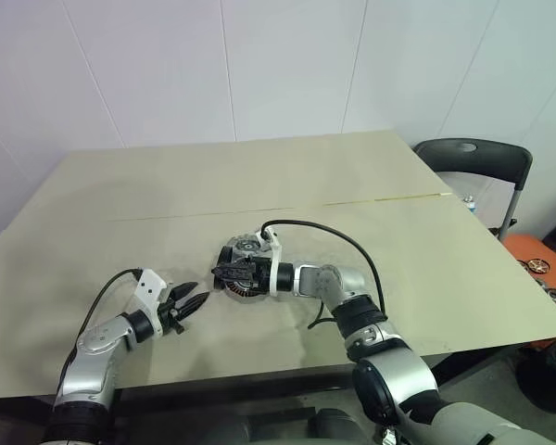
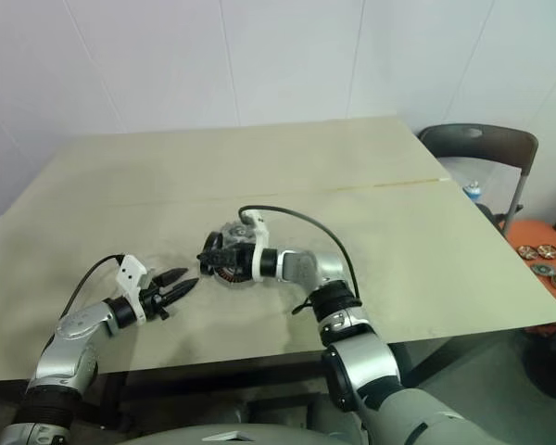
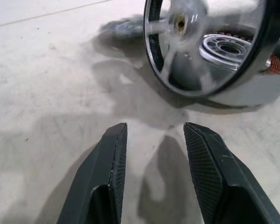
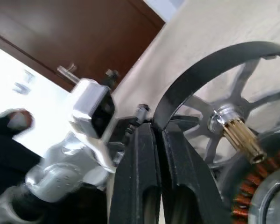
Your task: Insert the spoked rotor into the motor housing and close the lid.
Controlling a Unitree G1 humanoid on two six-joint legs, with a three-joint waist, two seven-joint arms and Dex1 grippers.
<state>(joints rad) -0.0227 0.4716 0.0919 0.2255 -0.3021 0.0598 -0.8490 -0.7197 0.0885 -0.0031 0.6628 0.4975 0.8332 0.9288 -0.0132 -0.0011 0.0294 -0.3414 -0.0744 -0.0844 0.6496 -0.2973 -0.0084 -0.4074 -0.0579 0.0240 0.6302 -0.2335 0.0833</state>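
My right gripper [image 4: 154,128] is shut on the black rim of the spoked rotor [image 4: 219,117], which it holds tilted on edge; the silver spokes and a brass shaft show. The rotor hangs just over the motor housing [image 4: 252,198], whose copper windings ring a silver centre [image 3: 228,46] on the table. In the head views this gripper [image 1: 221,273] reaches in from the right at the table's middle front. The grey lid [image 1: 247,246] lies just behind the housing. My left gripper [image 1: 196,304] hovers to the left of the housing, open and empty, fingers [image 3: 113,154] pointing at the rotor [image 3: 172,60].
The beige table [image 1: 167,204] has a seam across its middle. A black cable [image 1: 338,236] loops from my right wrist. A dark chair [image 1: 473,158] stands at the back right, and an orange surface [image 1: 537,264] with several discs lies beyond the right edge.
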